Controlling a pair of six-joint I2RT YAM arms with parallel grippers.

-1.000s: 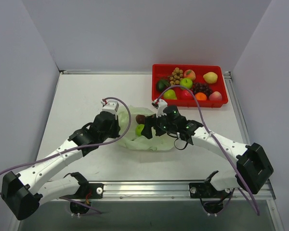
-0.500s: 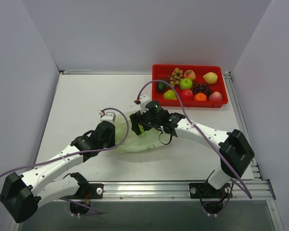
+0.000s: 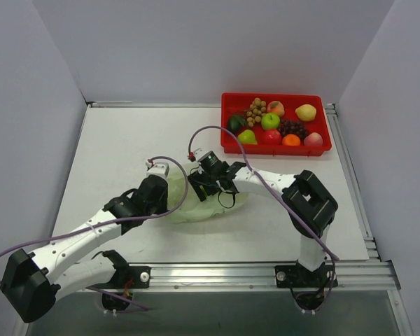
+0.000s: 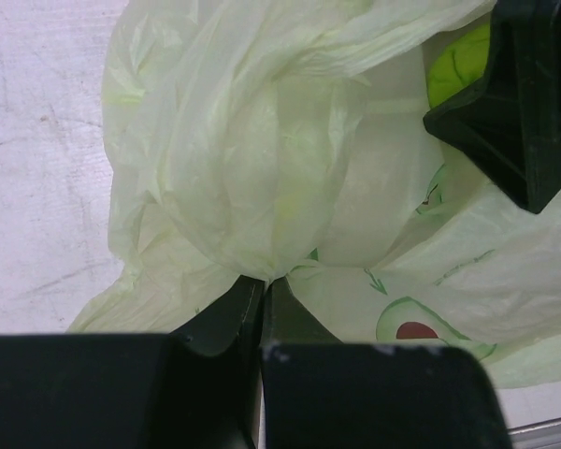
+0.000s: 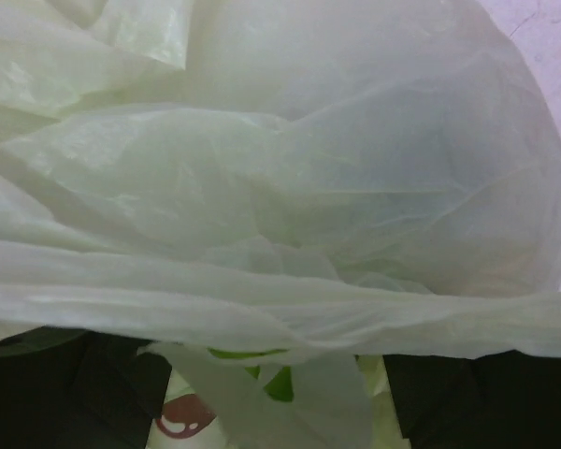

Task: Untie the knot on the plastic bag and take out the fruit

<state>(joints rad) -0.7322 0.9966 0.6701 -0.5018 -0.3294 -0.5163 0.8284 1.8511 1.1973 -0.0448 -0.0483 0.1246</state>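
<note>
Pale green crinkly translucent plastic bag (image 3: pixel 196 204), middle of white table (image 3: pixel 126 140) | left gripper (image 4: pixel 264 292) clamped on its film, anchoring it | right gripper (image 5: pixel 266 379) spread wide among folds, likely seeking round green toy fruit (image 4: pixel 456 67).

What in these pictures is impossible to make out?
- What is left in the bag: from above, the left hand and right hand cover it; in the right wrist view, cloudy film hides all but a green sliver.
- The knot: lost in crumpled film in every view.
- Fruits in the tray: too small from above to name with certainty.
</note>
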